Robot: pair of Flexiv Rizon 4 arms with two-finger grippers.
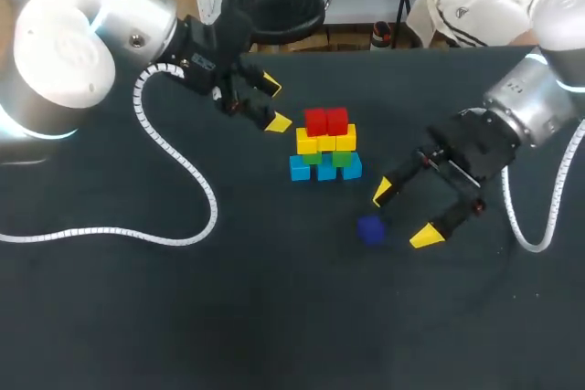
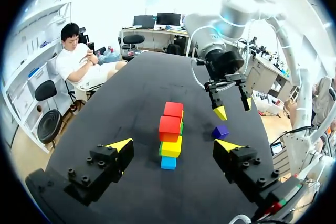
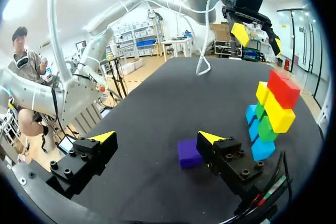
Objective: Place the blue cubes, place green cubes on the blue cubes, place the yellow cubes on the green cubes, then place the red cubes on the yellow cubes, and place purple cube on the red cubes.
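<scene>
A stack (image 1: 325,145) stands on the black table (image 1: 183,317), near its middle and somewhat toward the far edge. Three blue cubes (image 1: 326,169) sit in a row on the table, with two green cubes (image 1: 342,159) on them. Three yellow cubes (image 1: 307,142) rest on the green, and two red cubes (image 1: 326,121) sit side by side on top.

The purple cube (image 1: 371,230) lies alone on the table on the near side of the stack, a little toward the right edge and apart from it. The right gripper (image 1: 405,215) hangs just beside that cube, toward the right edge, its jaws spread wide. In the right wrist view the cube sits low between the jaws, close to one of them. Whether it touches that one cannot be told, and it is not pinched.

The left gripper (image 1: 274,104) hangs near the stack, toward the left and far edges, not touching it. Its jaws are likewise spread and hold nothing. A white coiled cable (image 1: 196,184) from the left arm loops across the table toward its left edge.
</scene>
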